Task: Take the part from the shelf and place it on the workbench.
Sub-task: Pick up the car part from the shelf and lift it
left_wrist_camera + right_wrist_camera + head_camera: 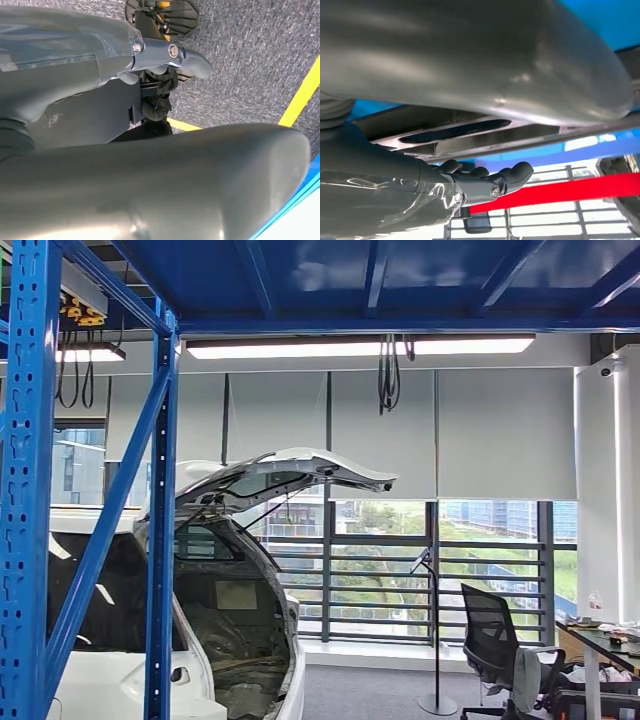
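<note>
Grey left hand hangs over speckled grey carpet floor with yellow tape line, fingers apart, holding nothing. Right hand also spread and unloaded, just below blue steel shelf rack. Rack upright stands beside white car with raised hatch. Can't tell where the part is.

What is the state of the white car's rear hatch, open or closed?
Open. In the head view the rear hatch of the white car is lifted high on its struts, and the bare cargo area below it is exposed.
</note>
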